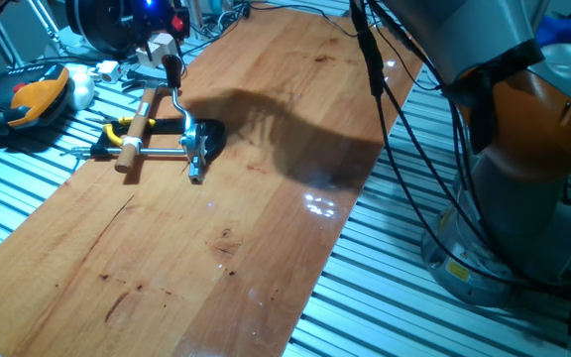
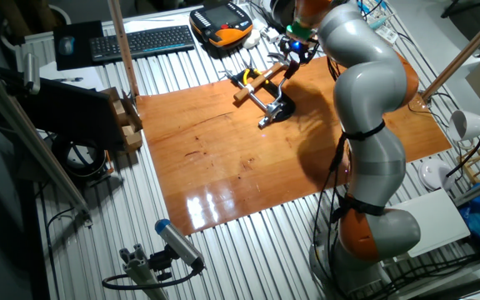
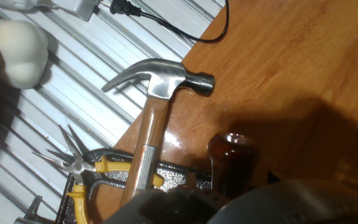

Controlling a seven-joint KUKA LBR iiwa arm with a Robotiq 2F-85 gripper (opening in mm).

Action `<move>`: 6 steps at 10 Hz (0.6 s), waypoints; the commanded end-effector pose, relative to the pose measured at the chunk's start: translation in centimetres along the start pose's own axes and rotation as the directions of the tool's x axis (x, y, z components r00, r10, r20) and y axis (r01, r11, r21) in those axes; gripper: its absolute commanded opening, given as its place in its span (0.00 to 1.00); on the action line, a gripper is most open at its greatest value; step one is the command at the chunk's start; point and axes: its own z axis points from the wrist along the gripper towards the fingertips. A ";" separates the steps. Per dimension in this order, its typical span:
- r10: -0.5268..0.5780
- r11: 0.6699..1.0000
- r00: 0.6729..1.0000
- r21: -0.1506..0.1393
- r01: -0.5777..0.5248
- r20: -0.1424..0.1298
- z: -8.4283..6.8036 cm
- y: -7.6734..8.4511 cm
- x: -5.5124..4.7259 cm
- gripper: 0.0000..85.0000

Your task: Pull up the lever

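Lever (image 1: pixel 174 92): short curved metal arm, rising from the black clamp (image 1: pixel 204 139) at your wooden table's (image 1: pixel 266 198) far-left end, knob uppermost; claw (image 1: pixel 163 52) above it, its spread indiscernible; steel-headed, wood-handled hammer (image 3: pixel 157 106) alongside.

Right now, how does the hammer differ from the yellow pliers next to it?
The hammer has a wooden handle and a steel claw head; the pliers have yellow grips and thin pointed jaws. The hammer is larger, and its handle lies across the pliers, which sit underneath. Its head rests on the wooden board, while the pliers' tips reach over the ribbed metal table. The hammer is propped across a metal rod.
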 end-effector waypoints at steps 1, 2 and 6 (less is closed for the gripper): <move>-0.008 1.000 1.000 -0.004 0.008 0.003 -0.1 -0.2 -0.1 0.40; -0.016 1.000 1.000 -0.006 0.016 0.007 -0.3 -0.4 -0.3 0.20; -0.067 0.996 0.997 -0.048 0.069 0.047 -1.5 -1.6 -0.9 0.00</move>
